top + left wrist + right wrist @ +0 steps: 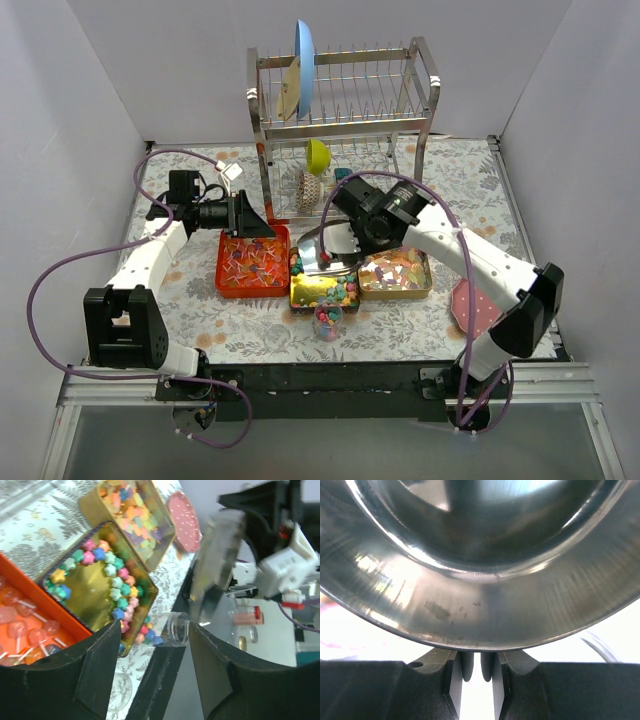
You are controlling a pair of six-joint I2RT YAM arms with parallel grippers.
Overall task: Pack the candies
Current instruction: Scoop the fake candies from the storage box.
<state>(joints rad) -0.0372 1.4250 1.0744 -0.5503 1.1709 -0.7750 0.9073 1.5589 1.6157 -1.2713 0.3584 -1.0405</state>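
The metal bowl was gripped by the right gripper (477, 667) over the tin (87, 587) at mid-frame, where the candies (120, 587) lay, likely for ladling into the glass (327, 320) below it, while the left gripper (155, 627) was held open at the left, clear

I look down from the desk's (200, 330) near edge; left wrist faces its right edge, sharing tins (322, 292) (95, 587); right hugs bowl.

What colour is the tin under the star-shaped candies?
Gold: the tin has a shiny gold inside, clearest in the left wrist view.
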